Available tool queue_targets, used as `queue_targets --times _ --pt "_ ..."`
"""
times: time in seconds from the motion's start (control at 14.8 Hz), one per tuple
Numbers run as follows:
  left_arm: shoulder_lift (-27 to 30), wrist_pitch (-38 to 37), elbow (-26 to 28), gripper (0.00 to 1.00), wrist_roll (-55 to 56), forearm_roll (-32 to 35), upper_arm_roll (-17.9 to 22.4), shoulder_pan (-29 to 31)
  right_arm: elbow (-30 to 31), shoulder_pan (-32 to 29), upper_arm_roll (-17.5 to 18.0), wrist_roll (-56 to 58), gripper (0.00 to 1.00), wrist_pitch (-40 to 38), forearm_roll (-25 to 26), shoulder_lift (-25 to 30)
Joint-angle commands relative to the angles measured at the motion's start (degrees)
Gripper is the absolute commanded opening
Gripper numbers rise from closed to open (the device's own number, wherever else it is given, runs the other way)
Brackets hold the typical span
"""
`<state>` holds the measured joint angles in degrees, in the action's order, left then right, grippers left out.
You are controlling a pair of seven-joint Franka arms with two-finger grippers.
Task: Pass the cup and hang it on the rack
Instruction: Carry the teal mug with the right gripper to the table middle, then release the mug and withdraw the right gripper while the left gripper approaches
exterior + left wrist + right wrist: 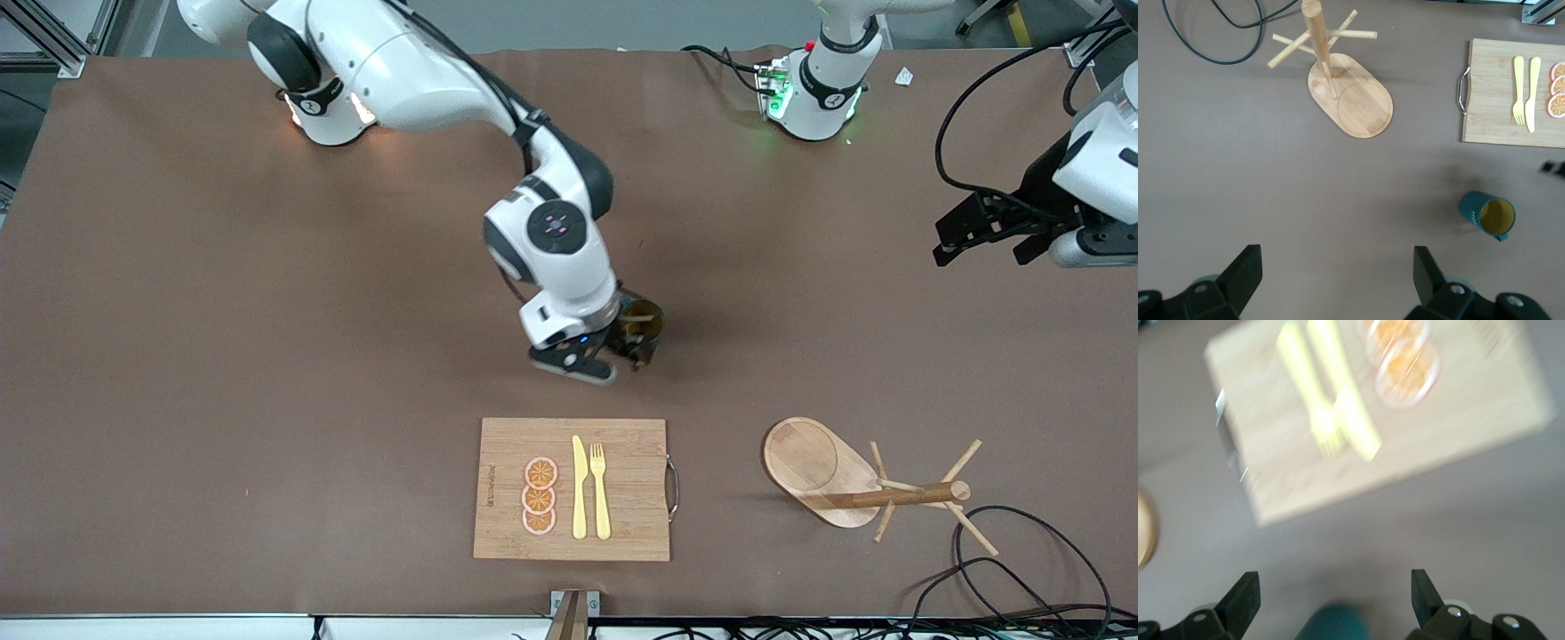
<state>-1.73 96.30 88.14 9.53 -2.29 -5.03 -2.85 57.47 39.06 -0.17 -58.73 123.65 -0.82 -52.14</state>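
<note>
Item 1, the cup [644, 325]: I see it standing upright on the brown surface [267, 400] near the middle, farther from the front camera than the cutting board [569, 489]. Dark teal outside, tan-yellow inside; in the left wrist view [1487, 214] its small handle shows at the rim.

Item 2, right pincer [622, 348]: up in the air, near the cup. In the right wrist view [1331, 603] its two fingers stand wide apart with the teal cup top [1333, 625] between them; I read the fingers as spread and not clamping the cup.

Item 3, left pincer [982, 242]: waiting up in the air over the left arm's end of the surface. Its own view [1335, 280] shows the fingers spread wide with nothing between them.

Item 4, the rack [853, 484]: light wood, oval base, central post with thin pegs, standing beside the cutting board toward the left arm's end.

Item 5, on the cutting board: a yellow knife [579, 489], a yellow fork [600, 489] and three orange slices [540, 496] in a row; a metal handle on one short edge.

Item 6, black cable [1022, 569]: looped on the surface near the rack.
</note>
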Motion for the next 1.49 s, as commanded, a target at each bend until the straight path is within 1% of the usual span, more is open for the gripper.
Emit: queue_targets --times 0.0,0.14,0.27,0.34,0.47,0.54,0.61,0.68,0.75,0.88,1.02,1.08,1.15,1.22,1.42 --pt "-1.3 1.3 -1.1 1.00 4.2 -0.3 -0.7 -2.1 1.3 -9.8 1.8 12.0 1.00 -4.6 0.7 2.7" --pt "-2.6 1.6 -1.1 1.00 7.2 0.0 -0.8 -3.7 1.4 -15.6 1.8 17.9 1.00 -5.0 0.0 3.8" --pt "-3.2 2.3 -1.0 1.00 9.7 0.3 -0.7 -6.8 1.4 -21.6 1.8 25.5 1.00 -9.2 0.0 4.6" --pt "-3.5 2.4 -1.0 1.00 12.8 1.8 -0.8 -8.7 1.4 -24.4 1.7 30.2 1.00 -11.5 0.0 4.9" --pt "-4.7 2.3 -0.8 1.00 21.0 8.1 -1.0 -14.4 1.5 -30.2 1.8 37.8 1.00 -14.6 0.0 5.7" --pt "-5.5 2.3 -0.5 1.00 25.7 10.9 -1.1 -17.2 1.7 -32.2 1.8 40.9 1.00 -16.2 -0.1 6.6" --pt "-6.3 2.3 -0.3 1.00 30.4 12.0 -1.2 -19.6 2.6 -33.8 1.8 42.9 1.00 -17.7 -0.1 7.9" --pt "-7.8 2.4 -0.3 1.00 35.2 12.1 -1.2 -22.4 5.1 -35.5 1.8 44.2 1.00 -18.3 -0.1 10.0" --pt "-9.2 2.5 -0.3 1.00 40.0 12.3 -1.1 -25.2 9.3 -37.2 1.9 46.1 1.00 -18.3 -0.6 13.3" --pt "-11.9 3.0 -0.3 1.00 47.7 13.7 -1.2 -29.6 18.5 -39.7 1.7 49.9 1.00 -17.9 -3.9 21.1" --pt "-13.4 4.3 2.0 1.00 53.9 17.2 -1.2 -34.0 25.3 -41.0 1.6 53.2 1.00 -18.2 -4.0 28.6" --pt "-13.8 5.6 3.4 1.00 56.5 17.8 -1.2 -35.5 27.8 -41.5 1.4 54.9 1.00 -18.4 -3.9 32.4" --pt "-14.0 6.9 4.7 1.00 58.7 17.9 -1.3 -36.4 30.0 -42.3 1.4 56.5 1.00 -18.6 -3.9 36.0" --pt "-14.1 8.4 6.1 1.00 60.9 17.9 -1.6 -37.5 30.9 -42.7 1.4 57.4 1.00 -20.3 -3.9 39.2" --pt "-16.5 11.7 9.5 1.00 69.8 18.4 -1.6 -42.8 30.7 -43.4 1.1 57.1 1.00 -26.8 -3.5 46.6"
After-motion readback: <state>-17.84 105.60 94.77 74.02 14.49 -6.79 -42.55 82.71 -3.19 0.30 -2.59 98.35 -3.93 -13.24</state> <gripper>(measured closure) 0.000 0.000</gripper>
